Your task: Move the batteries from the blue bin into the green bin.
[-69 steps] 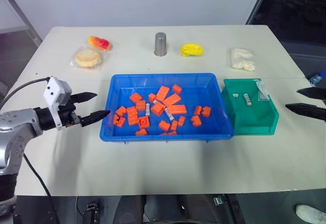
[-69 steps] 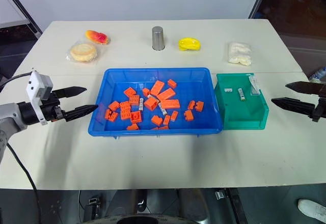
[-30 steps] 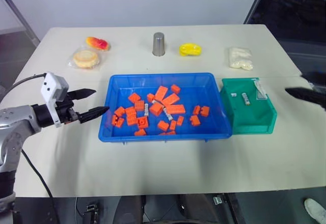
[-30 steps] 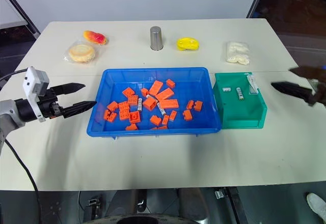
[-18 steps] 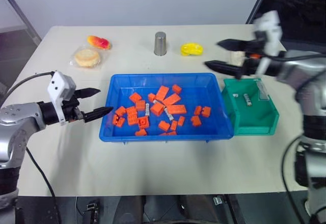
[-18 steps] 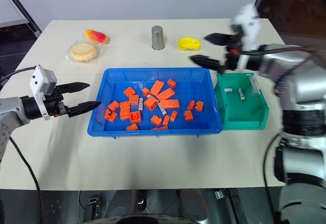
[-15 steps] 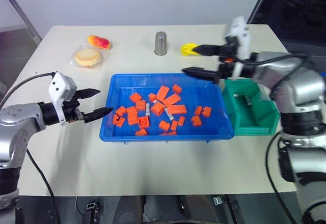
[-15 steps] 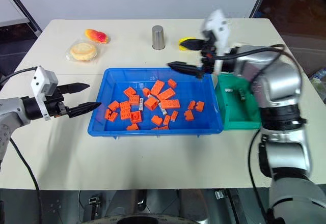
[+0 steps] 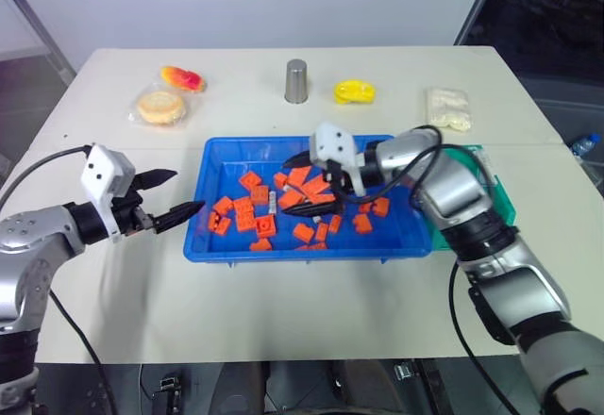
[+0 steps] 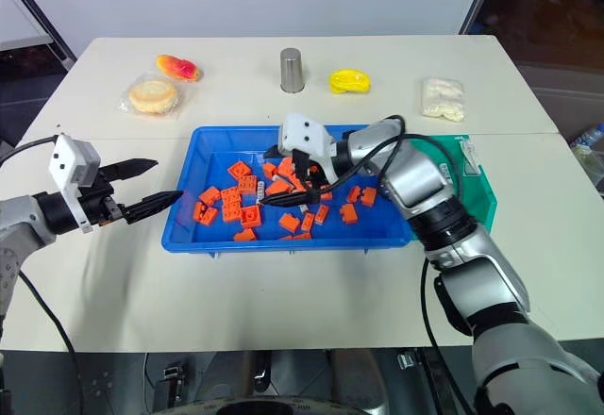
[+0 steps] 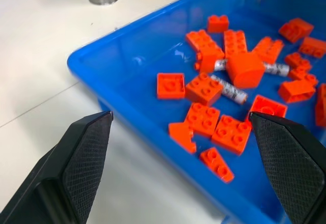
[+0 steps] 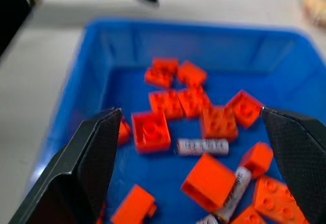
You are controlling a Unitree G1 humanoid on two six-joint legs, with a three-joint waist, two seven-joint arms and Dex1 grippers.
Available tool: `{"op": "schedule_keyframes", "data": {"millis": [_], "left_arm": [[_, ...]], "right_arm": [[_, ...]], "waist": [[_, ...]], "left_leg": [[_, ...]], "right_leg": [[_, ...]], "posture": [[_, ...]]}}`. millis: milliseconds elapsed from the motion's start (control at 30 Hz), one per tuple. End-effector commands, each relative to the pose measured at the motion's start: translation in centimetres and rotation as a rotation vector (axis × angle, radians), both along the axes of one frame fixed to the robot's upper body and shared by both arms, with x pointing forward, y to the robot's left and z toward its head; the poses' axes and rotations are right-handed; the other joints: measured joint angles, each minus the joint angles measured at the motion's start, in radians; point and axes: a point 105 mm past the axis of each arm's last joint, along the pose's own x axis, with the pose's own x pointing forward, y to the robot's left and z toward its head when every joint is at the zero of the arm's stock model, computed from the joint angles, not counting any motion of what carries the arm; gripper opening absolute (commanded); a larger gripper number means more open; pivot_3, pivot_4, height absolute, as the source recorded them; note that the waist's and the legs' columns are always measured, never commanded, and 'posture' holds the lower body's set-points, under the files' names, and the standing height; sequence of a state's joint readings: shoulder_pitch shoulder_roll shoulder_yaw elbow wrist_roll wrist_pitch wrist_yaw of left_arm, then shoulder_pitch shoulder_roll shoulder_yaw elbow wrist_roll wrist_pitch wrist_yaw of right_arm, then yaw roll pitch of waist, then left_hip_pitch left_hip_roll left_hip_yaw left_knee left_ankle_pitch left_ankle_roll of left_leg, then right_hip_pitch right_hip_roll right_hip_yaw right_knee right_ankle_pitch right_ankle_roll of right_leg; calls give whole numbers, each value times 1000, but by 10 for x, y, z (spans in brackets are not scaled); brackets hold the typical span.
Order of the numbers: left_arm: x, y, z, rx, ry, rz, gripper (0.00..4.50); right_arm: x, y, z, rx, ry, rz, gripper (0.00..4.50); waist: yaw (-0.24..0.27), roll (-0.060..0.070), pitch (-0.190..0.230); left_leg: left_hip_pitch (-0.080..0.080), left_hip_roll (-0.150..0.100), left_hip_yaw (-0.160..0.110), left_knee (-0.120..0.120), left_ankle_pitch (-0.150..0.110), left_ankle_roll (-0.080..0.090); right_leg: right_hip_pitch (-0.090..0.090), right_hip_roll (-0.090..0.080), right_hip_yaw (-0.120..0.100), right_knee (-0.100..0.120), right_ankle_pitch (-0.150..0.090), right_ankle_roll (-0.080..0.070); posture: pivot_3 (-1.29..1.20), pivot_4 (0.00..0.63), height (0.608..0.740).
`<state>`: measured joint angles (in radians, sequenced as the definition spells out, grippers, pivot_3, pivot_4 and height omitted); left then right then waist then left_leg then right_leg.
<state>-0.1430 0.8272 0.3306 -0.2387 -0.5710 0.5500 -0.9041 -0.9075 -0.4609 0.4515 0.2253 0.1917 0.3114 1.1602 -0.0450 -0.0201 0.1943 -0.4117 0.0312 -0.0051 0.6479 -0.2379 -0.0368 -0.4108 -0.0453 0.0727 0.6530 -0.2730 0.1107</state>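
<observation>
Right gripper (image 9: 300,185) is above the blue bin (image 9: 223,245), fingers spread wide, holding nothing, tips well above the orange blocks (image 9: 319,185) near the bin's middle. Its arm crosses in front of the green bin (image 9: 500,206), hiding most of it; only the bin's right side, with part of its inside and the white label, shows, so its contents cannot be made out. Green bin sits just beside the blue bin's right end, toward the table's (image 9: 283,292) right edge.

Batteries (image 12: 202,146): silver-grey cylinders lying among the blocks around the blue bin's centre; right wrist view shows one flat between the open fingers, another partly tucked under a block. Exact count unclear, some covered by the gripper.

Left gripper (image 9: 166,197) is outside the blue bin's left wall, above the table, wide open and empty, pointing at the bin.

Along the table's far edge: wrapped snacks (image 9: 162,107), metal cup (image 9: 296,81), yellow item (image 9: 354,91), white packet (image 9: 447,108).
</observation>
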Motion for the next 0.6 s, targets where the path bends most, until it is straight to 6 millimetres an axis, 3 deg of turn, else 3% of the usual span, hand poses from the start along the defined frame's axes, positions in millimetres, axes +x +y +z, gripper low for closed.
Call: {"op": "schedule_keyframes", "data": {"millis": [33, 300, 600], "left_arm": [[-2, -4, 15, -3, -71, -2, 4500], [-3, -6, 15, -23, -78, 19, 4500], [-1, -9, 19, -36, -105, 33, 4500]], "right_arm": [[6, 11, 7, -24, -112, 59, 4461], [23, 32, -3, -74, -203, 101, 4461], [21, 39, -26, -180, -249, 208, 4461]], "waist": [[0, 0, 0], [-1, 0, 0], [-2, 0, 0]], "left_leg": [[0, 0, 0, 0, 0, 0], [0, 0, 0, -1, 0, 0], [0, 0, 0, -1, 0, 0]], "right_leg": [[0, 0, 0, 0, 0, 0], [0, 0, 0, 1, 0, 0], [0, 0, 0, 1, 0, 0]], "posture": [[0, 150, 740], [0, 150, 740], [0, 150, 740]]}}
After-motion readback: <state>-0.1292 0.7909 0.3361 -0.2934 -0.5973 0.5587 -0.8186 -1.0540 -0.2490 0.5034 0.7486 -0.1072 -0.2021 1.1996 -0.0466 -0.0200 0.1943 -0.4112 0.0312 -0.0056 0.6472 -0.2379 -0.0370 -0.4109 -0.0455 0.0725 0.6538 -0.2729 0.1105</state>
